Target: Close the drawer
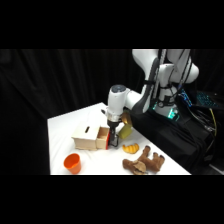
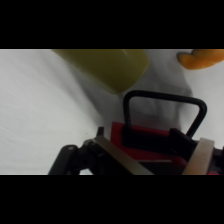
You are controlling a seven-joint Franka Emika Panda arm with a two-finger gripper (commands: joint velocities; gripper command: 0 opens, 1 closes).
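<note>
Wrist view shows us the claw [image 2: 150, 160] right at the drawer [image 2: 150, 137], whose red front and black loop handle [image 2: 165, 112] lie just ahead of it; we cannot tell how the claw stands. Beyond sit a yellow-green cup [image 2: 107, 67] and an orange thing [image 2: 202, 57]. From the side the drawer protrudes from its wooden box [image 1: 86, 137], so we judge the push remains.
</note>
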